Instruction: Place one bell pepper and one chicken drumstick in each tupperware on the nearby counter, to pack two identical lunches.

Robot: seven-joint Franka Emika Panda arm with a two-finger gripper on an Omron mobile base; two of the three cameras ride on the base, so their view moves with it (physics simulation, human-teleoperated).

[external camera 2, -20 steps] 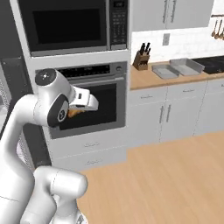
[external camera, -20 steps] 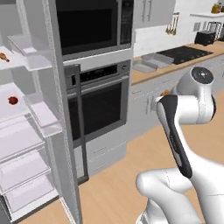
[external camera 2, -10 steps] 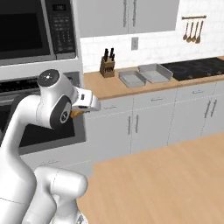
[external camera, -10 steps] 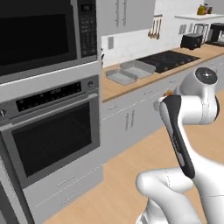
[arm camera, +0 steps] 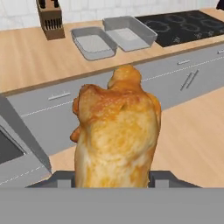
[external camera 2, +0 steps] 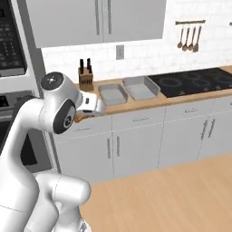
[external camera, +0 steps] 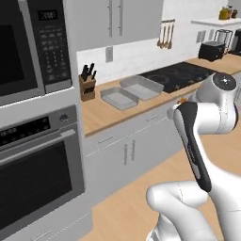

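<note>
My gripper (arm camera: pixel 111 177) is shut on a golden orange-brown chicken drumstick (arm camera: pixel 116 131), which stands up between the fingers in the hand view. From the right base view, the gripper (external camera 2: pixel 92 107) hangs in front of the cabinet fronts, with the drumstick (external camera 2: pixel 81 118) peeking out below it. Its orange tip (external camera: pixel 182 100) also shows by the hand in the left base view. Two light-grey tupperware trays (arm camera: pixel 92 43) (arm camera: pixel 129 33) sit side by side on the wooden counter (arm camera: pixel 30 61), both bare inside. They lie well beyond the gripper. The bell pepper is out of view.
A knife block (external camera 2: pixel 84 78) stands on the counter left of the trays (external camera 2: pixel 113 94) (external camera 2: pixel 141 87). A black cooktop (external camera 2: pixel 195 81) lies to their right. A wall oven (external camera: pixel 33 179) fills the left side, and a toaster (external camera: pixel 212 49) sits far right.
The whole picture has swung: the base turned from the open fridge and oven toward the counter with the trays. The drumstick stays in the gripper.
</note>
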